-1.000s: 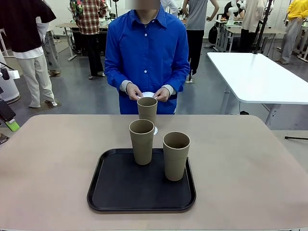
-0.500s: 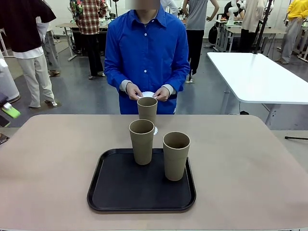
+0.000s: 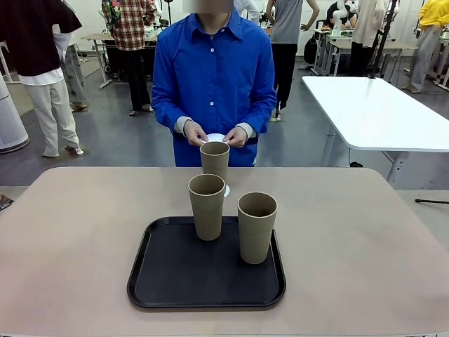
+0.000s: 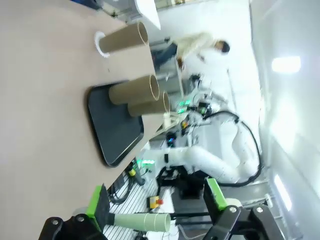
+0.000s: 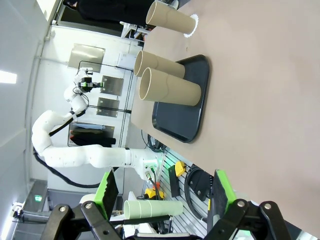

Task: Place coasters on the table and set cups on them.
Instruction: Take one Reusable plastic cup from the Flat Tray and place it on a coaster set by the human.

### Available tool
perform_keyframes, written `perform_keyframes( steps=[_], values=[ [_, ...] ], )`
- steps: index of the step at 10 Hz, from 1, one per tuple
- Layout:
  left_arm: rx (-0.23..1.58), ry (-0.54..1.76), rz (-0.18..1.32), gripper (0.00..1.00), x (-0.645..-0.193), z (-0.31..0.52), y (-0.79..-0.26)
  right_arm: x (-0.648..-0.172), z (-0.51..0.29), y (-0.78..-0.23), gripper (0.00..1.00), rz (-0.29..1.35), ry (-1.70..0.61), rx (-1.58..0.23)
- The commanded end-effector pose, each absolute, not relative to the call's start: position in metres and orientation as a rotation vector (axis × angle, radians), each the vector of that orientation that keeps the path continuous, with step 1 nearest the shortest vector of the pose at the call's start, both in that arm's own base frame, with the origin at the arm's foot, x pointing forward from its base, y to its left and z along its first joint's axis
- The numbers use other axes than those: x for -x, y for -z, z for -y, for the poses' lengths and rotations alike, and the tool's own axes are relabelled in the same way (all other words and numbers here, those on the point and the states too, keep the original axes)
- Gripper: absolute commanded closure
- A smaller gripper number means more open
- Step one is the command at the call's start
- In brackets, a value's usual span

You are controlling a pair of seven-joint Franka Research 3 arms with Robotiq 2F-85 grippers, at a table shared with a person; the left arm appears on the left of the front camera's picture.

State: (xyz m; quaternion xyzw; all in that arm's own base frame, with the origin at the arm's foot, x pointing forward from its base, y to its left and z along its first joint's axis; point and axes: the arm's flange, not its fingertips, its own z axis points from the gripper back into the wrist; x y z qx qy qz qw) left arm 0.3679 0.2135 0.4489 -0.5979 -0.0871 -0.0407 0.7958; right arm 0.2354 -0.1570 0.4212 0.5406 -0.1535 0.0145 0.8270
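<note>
The left pincer and right pincer both gape wide and hold nothing. On the bench, the far cup stands on a coaster just beyond the tray. The left cup and right cup stand on the tray. At the far edge, a person's hands hold what looks like more coasters.

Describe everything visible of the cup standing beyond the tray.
The far cup is a tall, tapered, handleless tumbler, matte khaki-tan, wider at its open rim. It stands upright on a white scalloped coaster on the beige table, just beyond the black tray. From the front a nearer cup hides its base; nothing grips it.
</note>
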Motion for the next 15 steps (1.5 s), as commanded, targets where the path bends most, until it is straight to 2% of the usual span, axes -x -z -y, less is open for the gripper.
perform_keyframes(
  steps=[1, 7, 11, 15],
  values=[
    [1.286, 0.078, 0.172, 0.00, -0.384, -0.231, -0.439, -0.237, 0.157, -0.422, 0.00, 0.343, -0.041, -1.163],
    [1.340, -0.033, 0.207, 0.00, -0.391, -0.287, -0.407, -0.237, 0.157, -0.422, 0.00, 0.343, -0.041, -1.163],
    [1.359, -0.021, 0.220, 0.00, -0.394, -0.296, -0.405, -0.237, 0.157, -0.422, 0.00, 0.343, -0.041, -1.163],
    [1.260, 0.101, 0.237, 0.00, -0.385, -0.263, -0.433, -0.237, 0.157, -0.422, 0.00, 0.343, -0.041, -1.163]
  ],
)
